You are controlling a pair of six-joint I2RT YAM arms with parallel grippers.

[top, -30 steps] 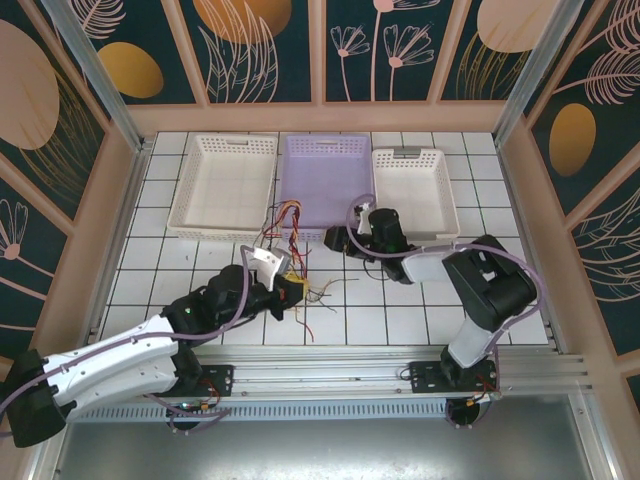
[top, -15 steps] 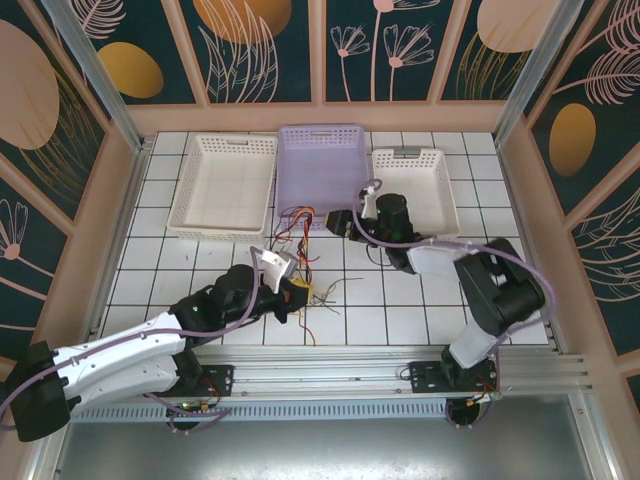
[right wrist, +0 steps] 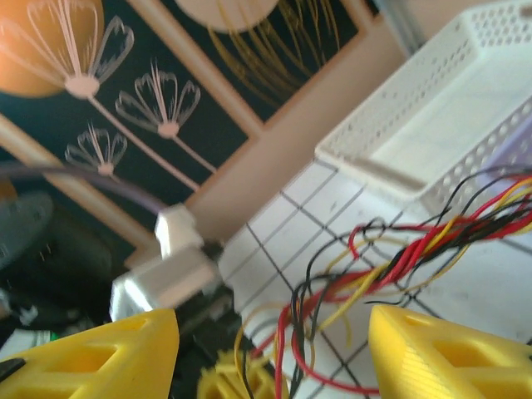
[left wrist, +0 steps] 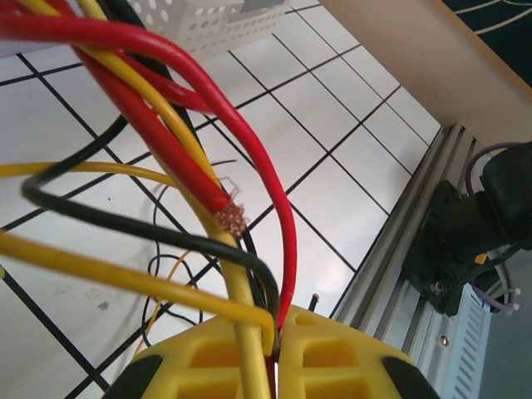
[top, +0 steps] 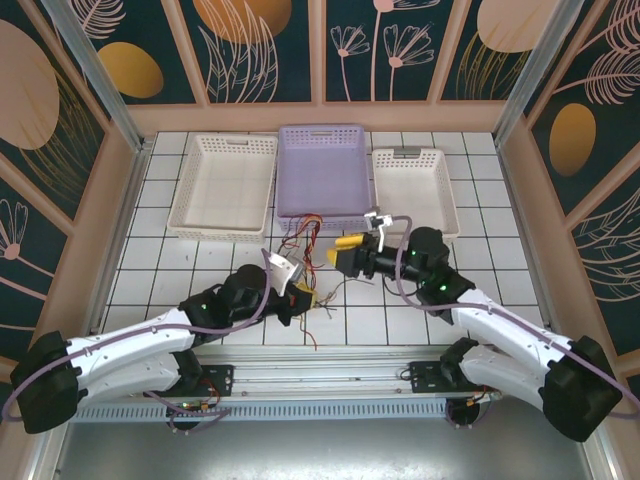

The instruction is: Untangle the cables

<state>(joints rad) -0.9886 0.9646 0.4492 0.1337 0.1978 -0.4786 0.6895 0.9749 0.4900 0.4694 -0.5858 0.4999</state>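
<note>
The cables are a tangle of thin red, yellow and black wires on the tiles in front of the lilac basket. My left gripper is shut on the bundle's near end. In the left wrist view the yellow fingers press together on red, yellow and black strands, one red end frayed. My right gripper hovers just right of the tangle, pointing left, open. In the right wrist view its yellow fingers stand wide apart, and the twisted cables lie beyond them, untouched.
Three baskets stand in a row at the back: a white one, a lilac one and a smaller white one. Loose wire ends trail over the tiles near the front rail. Wooden walls enclose the table.
My right arm has swung back from the baskets and up; its gripper now faces the tangle. The left gripper has shifted slightly right with the cables. The lilac basket slid back a little.
</note>
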